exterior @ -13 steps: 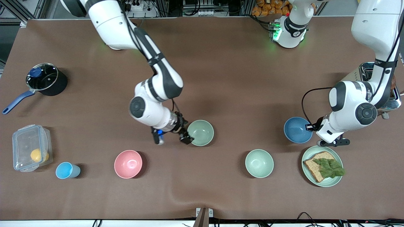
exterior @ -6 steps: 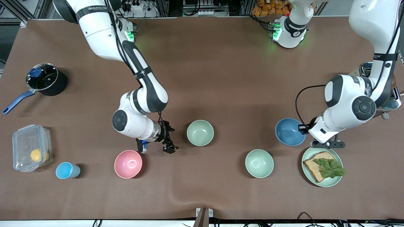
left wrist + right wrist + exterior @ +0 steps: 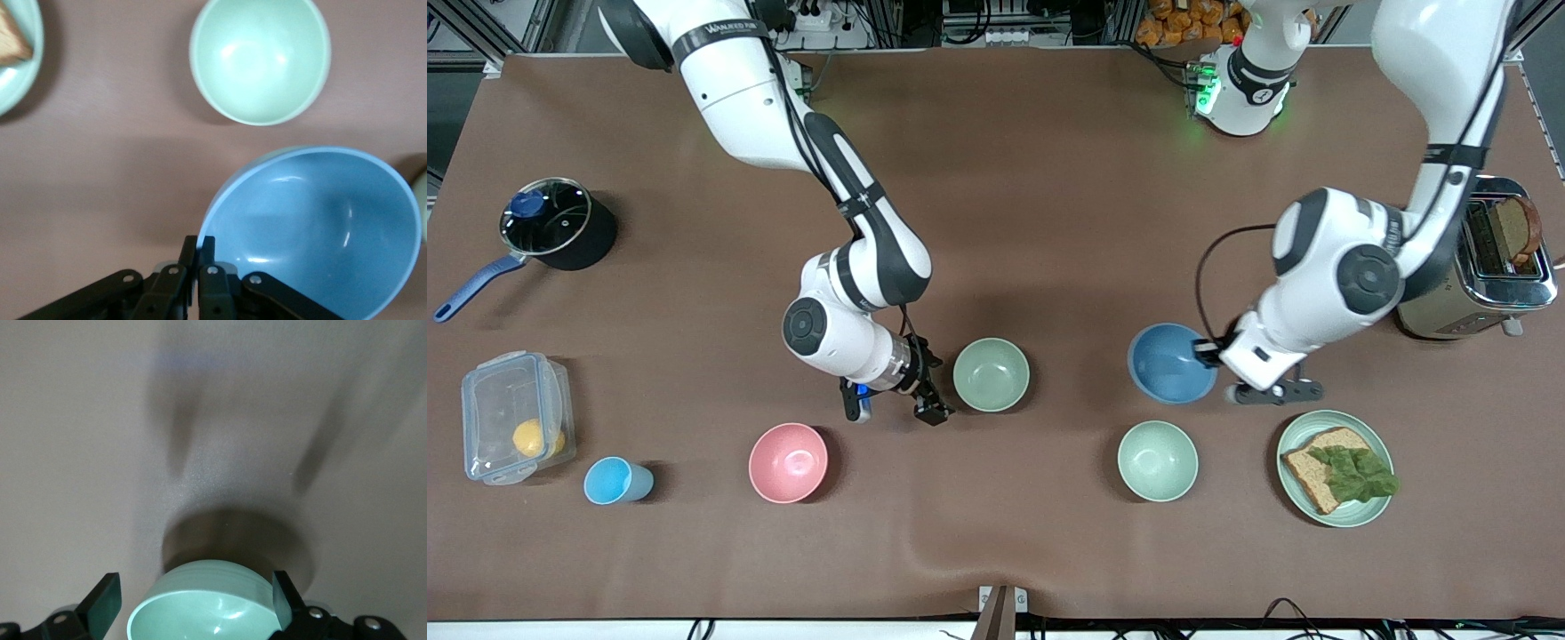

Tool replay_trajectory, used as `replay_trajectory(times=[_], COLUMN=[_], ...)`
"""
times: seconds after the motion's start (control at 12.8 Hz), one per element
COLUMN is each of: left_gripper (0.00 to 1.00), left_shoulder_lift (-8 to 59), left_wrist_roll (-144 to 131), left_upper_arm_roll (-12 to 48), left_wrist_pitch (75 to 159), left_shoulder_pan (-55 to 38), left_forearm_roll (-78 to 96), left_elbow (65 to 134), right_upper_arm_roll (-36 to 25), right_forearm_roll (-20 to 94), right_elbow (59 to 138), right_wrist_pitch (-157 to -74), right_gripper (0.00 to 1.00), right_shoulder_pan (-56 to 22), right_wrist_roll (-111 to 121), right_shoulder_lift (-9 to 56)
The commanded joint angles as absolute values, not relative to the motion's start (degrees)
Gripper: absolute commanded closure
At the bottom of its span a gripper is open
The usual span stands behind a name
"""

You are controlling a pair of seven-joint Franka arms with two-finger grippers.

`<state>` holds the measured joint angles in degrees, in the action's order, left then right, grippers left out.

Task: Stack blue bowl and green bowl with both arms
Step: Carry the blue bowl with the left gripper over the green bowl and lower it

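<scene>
The blue bowl (image 3: 1170,363) hangs tilted a little above the table, with my left gripper (image 3: 1213,354) shut on its rim. In the left wrist view the fingers (image 3: 200,248) pinch the edge of the blue bowl (image 3: 320,227). The green bowl (image 3: 991,374) sits upright and empty on the table near the middle. My right gripper (image 3: 894,409) is open and empty, low beside the green bowl toward the right arm's end. In the right wrist view the green bowl (image 3: 207,607) shows between the spread fingers.
A paler mint bowl (image 3: 1158,460) sits nearer the camera than the blue bowl. Beside it is a green plate (image 3: 1347,517) with bread. A toaster (image 3: 1476,276) is at the left arm's end. A pink bowl (image 3: 788,462), light-blue cup (image 3: 612,481), plastic box (image 3: 514,416) and pot (image 3: 556,222) are toward the right arm's end.
My left gripper has carried the blue bowl toward the green bowl. My right gripper left the green bowl's rim, swung toward the pink bowl, then came back beside the green bowl.
</scene>
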<state>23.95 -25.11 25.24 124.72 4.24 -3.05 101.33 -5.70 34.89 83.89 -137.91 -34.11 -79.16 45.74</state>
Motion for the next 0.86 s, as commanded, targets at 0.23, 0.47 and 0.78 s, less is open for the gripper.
replay_trajectory(times=[0.23,0.47,0.78], left_gripper=[1.00,1.00,1.00], left_shoulder_lift=[31.18,36.90,41.04], left_wrist_roll=[-44.96,-53.24,-57.74], left_upper_arm_roll=[25.67,25.66,24.61], left_wrist_pitch=[123.66,124.54,126.64], left_shoulder_pan=[-7.28,-11.24,-15.64], left_forearm_roll=[-2.29,-2.64,-2.55], left_elbow=[91.69,86.41,82.88], right_upper_arm_roll=[-5.98,-6.06,-5.98], right_forearm_roll=[31.67,26.98,26.80], right_elbow=[83.49,83.06,82.97], right_wrist_pitch=[-140.01,-131.86,-131.83], right_gripper=[0.00,0.00,0.00], right_shoulder_pan=[-35.95,-34.98,-33.22], right_wrist_roll=[-79.80,-81.72,-86.92], right_shoulder_lift=[47.37,47.20,47.37])
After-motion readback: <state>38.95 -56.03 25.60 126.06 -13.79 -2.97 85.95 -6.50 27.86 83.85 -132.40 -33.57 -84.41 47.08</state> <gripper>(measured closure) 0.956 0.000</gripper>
